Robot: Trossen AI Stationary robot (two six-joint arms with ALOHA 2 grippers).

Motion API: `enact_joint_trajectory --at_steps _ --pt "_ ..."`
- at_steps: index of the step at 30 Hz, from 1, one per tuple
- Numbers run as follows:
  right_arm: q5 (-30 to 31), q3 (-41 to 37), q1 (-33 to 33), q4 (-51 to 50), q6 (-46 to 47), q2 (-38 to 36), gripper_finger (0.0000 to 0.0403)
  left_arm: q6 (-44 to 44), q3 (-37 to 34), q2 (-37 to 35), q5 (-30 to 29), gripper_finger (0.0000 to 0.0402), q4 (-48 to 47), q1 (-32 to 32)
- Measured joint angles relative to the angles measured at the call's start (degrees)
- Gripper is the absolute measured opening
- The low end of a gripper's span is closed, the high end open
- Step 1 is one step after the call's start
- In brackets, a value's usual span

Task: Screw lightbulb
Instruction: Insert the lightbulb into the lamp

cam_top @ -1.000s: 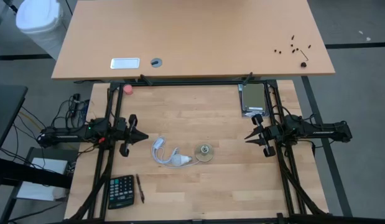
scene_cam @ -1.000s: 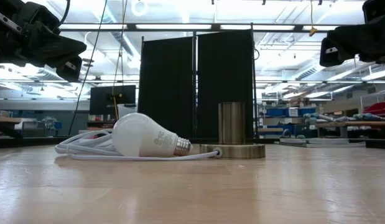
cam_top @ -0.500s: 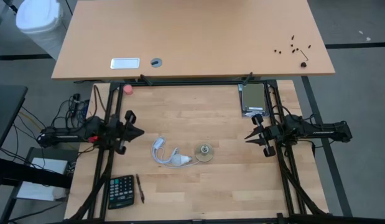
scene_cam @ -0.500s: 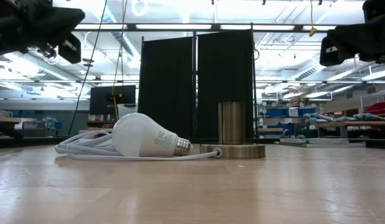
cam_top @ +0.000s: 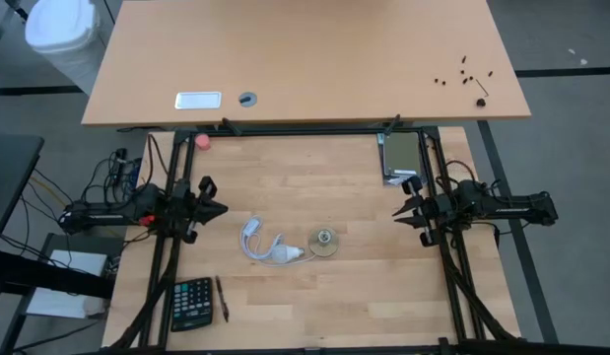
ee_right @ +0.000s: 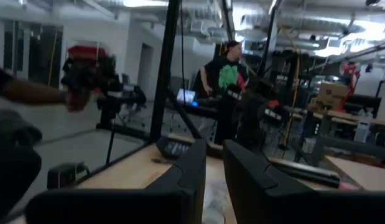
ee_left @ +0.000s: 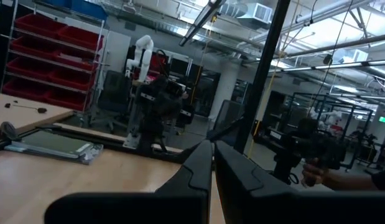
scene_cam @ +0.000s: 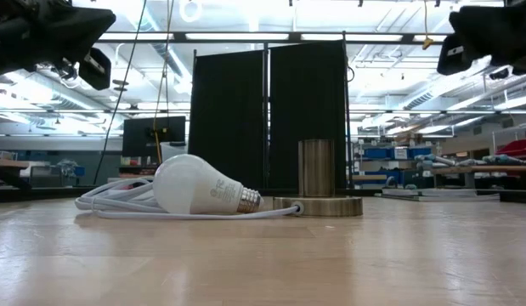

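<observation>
Left tool (cam_top: 214, 209) has lifted, right tool (cam_top: 403, 213) just lifted; both nearly closed, empty. Lightbulb (cam_top: 291, 254) lies untouched on the table (cam_top: 324, 168), so nothing is started.

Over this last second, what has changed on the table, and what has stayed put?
The left gripper rose and rolled; the right gripper then also rolled and shifted slightly. Neither took hold of anything. The lightbulb, its white cord and the round metal base lie unmoved.
</observation>
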Motion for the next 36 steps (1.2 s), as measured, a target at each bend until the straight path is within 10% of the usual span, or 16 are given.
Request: enact_joint_trajectory --at_steps 9,27,36 --pt "20.26 0.02 -0.04 6.52 11.61 1.05 0.0068 0.03 0.0 0.0 0.02 0.0026 -0.04 0.0" --pt "17.47 4.54 0.2 21.09 15.35 28.51 0.0068 -16.19 0.0 0.02 7.17 0.0026 -3.56 -0.07" --pt "16.35 17.03 0.2 21.29 11.82 48.82 0.0068 -9.46 0.0 0.02 6.69 0.0026 -3.52 -0.07"
